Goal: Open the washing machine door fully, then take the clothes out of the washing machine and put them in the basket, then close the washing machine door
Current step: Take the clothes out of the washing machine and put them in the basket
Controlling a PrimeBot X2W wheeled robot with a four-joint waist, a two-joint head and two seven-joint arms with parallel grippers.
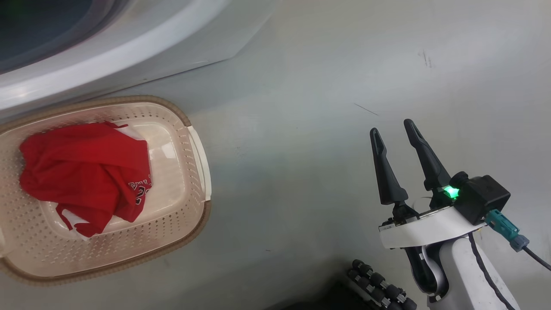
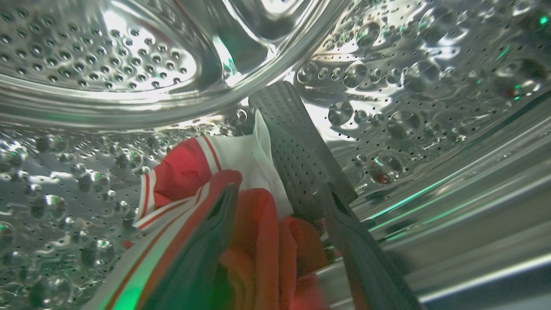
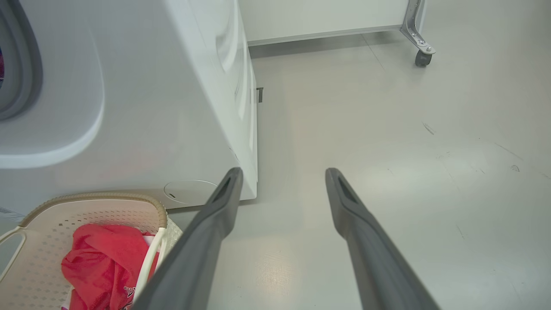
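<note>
**Q:** What does the head view show, reading left to right?

**A:** At 11 o'clock is the white washing machine (image 1: 129, 47). At 8 o'clock the basket (image 1: 189, 193) stands on the floor (image 1: 301, 129), just beside the machine, with one crumpled red garment (image 1: 86, 172) in it. At 4 o'clock the right gripper (image 1: 391, 127) hangs over bare floor, well apart from the basket. Its fingers are spread and hold nothing.

**Q:** And the left gripper?

**A:** In the left wrist view, the left gripper (image 2: 280, 187) is inside the perforated drum (image 2: 107, 56). Its fingers are spread wide, one on each side of a striped garment (image 2: 185, 172), red with white trim, at 6 to 9 o'clock. The jaws are not pressed onto the cloth.

**Q:** How far along is the task?

**A:** About midway, by judgement. The door must be open, since the left gripper reaches into the drum. One garment is in the basket. The striped garment is not yet pinched, lifted out or dropped in the basket, and the door is yet to be closed. I cannot tell whether more cloth lies beneath it.
</note>
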